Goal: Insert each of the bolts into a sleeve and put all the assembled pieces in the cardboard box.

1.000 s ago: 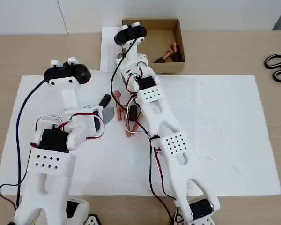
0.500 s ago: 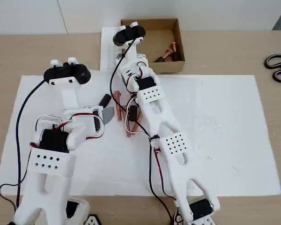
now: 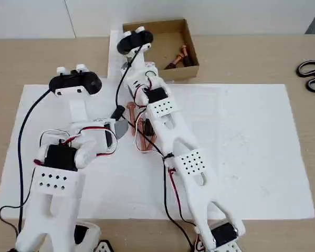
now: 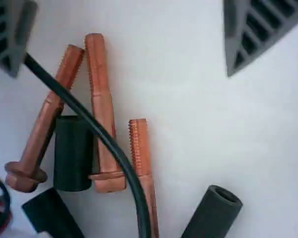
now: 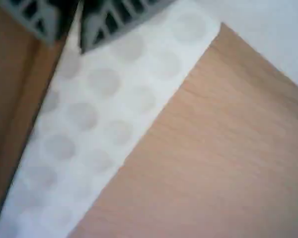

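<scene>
Item 1, my left arm (image 3: 58, 178): white printed shells; black servo block (image 3: 60, 156); white plate (image 3: 53, 181) drilled with a grid of small holes; black wrist housing (image 3: 76, 83); 1 long black cable (image 3: 22, 137); red, white and black wire loops (image 3: 92, 131). Left gripper (image 4: 120, 74): grey fingers (image 4: 253, 29), ribbed with slots.

Item 2, my right arm (image 3: 199, 199): same white shells; 2 drilled plates (image 3: 191, 163); black base servo (image 3: 224, 233); black lead (image 3: 165, 197); black wrist unit (image 3: 132, 41).
</scene>
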